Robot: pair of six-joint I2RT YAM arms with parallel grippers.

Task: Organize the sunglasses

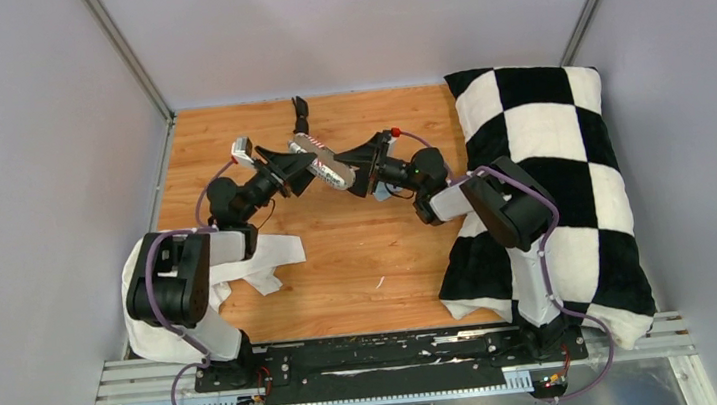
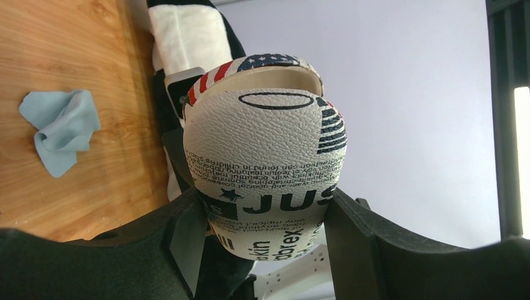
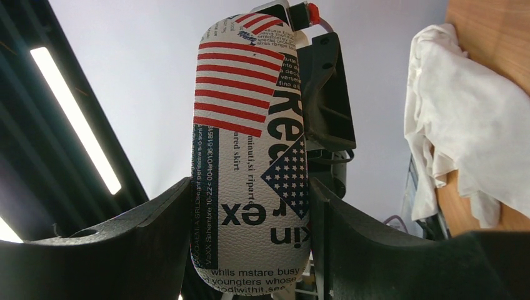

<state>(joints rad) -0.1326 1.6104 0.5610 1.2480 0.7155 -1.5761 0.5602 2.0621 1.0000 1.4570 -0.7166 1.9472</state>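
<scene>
Top view: L gripper (image 1: 306, 167) & R gripper (image 1: 353, 167) both squeeze the case (image 1: 323, 164), one at each end, holding it up over the wood table (image 1: 360, 253). The sunglasses (image 1: 301, 115) lie on the table just behind the case, not in it. I think the step now is opening the case. Next the lid needs pulling up, then the glasses go in. A black & white pillow (image 1: 539, 143) sits on the R, a white cloth (image 1: 270, 257) on the L. Grey walls (image 1: 27, 147) all round.

Left wrist: fingers press tight on both sides of the case. The lid looks a bit open. A blue cloth (image 2: 59, 128) lies on the table.

Right wrist: fingers are tight on the case too. No glasses in view here.
</scene>
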